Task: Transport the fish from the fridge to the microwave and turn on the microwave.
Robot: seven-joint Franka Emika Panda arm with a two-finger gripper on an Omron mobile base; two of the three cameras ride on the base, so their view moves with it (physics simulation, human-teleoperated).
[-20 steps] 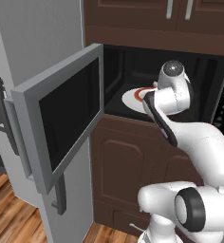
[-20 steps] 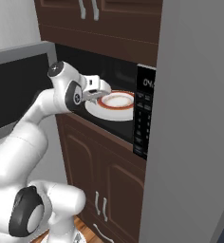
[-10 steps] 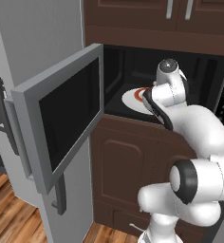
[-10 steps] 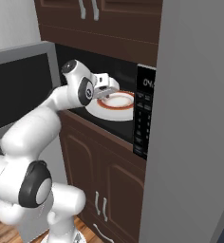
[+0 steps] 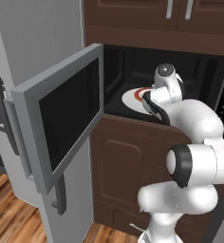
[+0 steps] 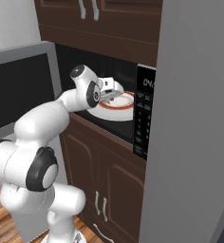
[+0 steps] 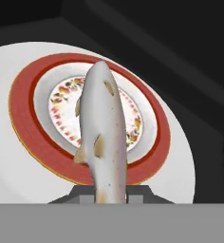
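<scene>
My gripper is clamped narrow on the tail end of the fish, which sticks out ahead of me and hangs over the plate with the red-brown ring. That plate sits on the white turntable inside the microwave, whose door stands swung wide to my left.

From the right base view my hand is just inside the cavity mouth, beside the keypad strip.

The risk, as I judge it, is letting go with the fish off-centre or too high: it could roll off the rim or lie partly over the turntable edge. Pulling back carelessly, my wrist might also clip the keypad frame or drag the plate.
</scene>
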